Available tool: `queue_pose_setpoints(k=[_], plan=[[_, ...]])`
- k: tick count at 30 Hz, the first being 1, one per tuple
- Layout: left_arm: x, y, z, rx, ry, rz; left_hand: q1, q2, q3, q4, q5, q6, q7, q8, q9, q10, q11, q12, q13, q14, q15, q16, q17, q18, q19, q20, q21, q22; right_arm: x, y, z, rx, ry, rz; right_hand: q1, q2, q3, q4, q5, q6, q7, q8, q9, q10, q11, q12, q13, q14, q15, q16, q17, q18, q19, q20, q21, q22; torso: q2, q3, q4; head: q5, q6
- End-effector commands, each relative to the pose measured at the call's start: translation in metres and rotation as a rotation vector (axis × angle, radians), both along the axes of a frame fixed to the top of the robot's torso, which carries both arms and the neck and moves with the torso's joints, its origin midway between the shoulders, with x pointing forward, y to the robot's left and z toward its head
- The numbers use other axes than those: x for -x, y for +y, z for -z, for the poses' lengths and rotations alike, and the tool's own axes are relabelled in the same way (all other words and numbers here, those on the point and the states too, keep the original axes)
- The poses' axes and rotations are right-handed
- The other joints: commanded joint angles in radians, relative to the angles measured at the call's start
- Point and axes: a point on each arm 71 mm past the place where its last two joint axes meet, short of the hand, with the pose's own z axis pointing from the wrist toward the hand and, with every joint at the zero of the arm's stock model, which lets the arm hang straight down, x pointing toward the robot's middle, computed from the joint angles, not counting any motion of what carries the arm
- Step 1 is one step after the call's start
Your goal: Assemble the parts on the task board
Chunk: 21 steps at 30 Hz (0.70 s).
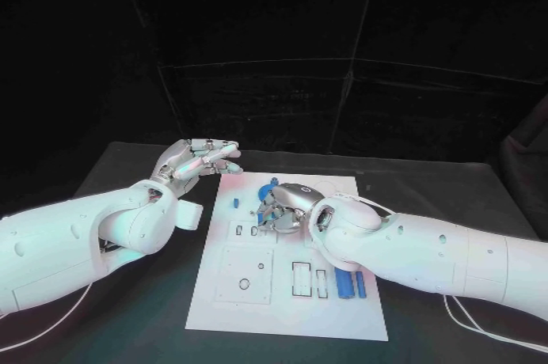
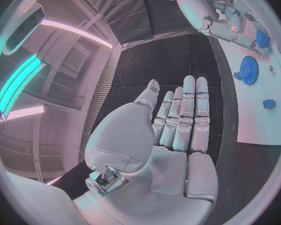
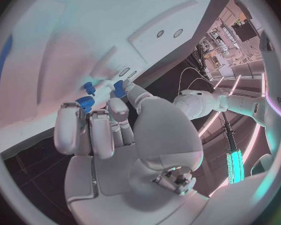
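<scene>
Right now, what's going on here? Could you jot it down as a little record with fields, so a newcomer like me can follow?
Setting: white task board on a black table
Left hand: off the board's far left corner, fingers straight and apart, holding nothing
Right hand: over the board's far half, fingertips on a small blue part
Blue gear: lying on the board near the right hand
Two long blue parts: lying side by side at the board's right edge
Empty slots: outlined recesses toward the near half

task board [image 1: 286, 301] mid-table, parts [image 1: 352, 284] on it
</scene>
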Motion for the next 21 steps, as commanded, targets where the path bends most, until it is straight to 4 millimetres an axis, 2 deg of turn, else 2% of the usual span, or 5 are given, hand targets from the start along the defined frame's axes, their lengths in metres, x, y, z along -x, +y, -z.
queue_pose_setpoints(k=[1, 9, 21], plan=[[-0.0005, -0.0017, -0.0016, 0.006, -0.006, 0.009, 0.004, 0.005, -0.002, -0.005, 0.005, 0.007, 0.001, -0.007, -0.001, 0.005, -0.001, -0.005, -0.001, 0.003, 0.0, -0.004, 0.001, 0.013, 0.004, 0.0, -0.006, -0.002, 0.0016, 0.0035, 0.0021, 0.059, -0.007, -0.023, -0.006, -0.006, 0.001, -0.001, 0.005, 0.004, 0.001, 0.003, 0.002, 0.001, 0.003, 0.003, 0.0, 0.063, 0.002, 0.006, 0.068, -0.013, 0.001, 0.004, 0.003, 0.0, 0.0, 0.0006, 0.0007, 0.005, -0.004], [-0.0009, -0.0016, -0.0014, 0.006, -0.004, 0.01, 0.004, 0.005, -0.002, -0.005, 0.005, 0.007, 0.001, -0.007, -0.001, 0.005, -0.001, -0.005, -0.001, 0.003, 0.0, -0.004, 0.001, 0.013, 0.004, 0.0, -0.006, -0.002, 0.0037, 0.0044, 0.004, 0.084, -0.009, -0.037, -0.007, -0.007, 0.001, -0.001, 0.006, 0.005, 0.001, 0.003, 0.002, 0.001, 0.003, 0.003, 0.0, 0.063, 0.002, 0.007, 0.068, -0.013, 0.001, 0.004, 0.004, 0.0, 0.0, 0.0001, -0.0005, 0.008, -0.012], [-0.0013, -0.0014, -0.0011, 0.006, -0.003, 0.011, 0.005, 0.005, 0.0, -0.007, 0.005, 0.008, 0.001, -0.008, -0.001, 0.007, -0.002, -0.006, -0.001, 0.003, 0.0, -0.005, 0.002, 0.013, 0.004, 0.0, -0.006, -0.002, 0.0058, 0.0009, 0.0064, 0.134, -0.004, -0.05, -0.009, -0.015, 0.001, -0.004, 0.011, 0.006, 0.0, 0.002, 0.002, 0.0, 0.003, 0.001, -0.001, 0.063, 0.002, 0.006, 0.067, -0.013, -0.001, 0.004, 0.002, -0.002, -0.001, 0.0002, -0.0003, 0.008, -0.016]])
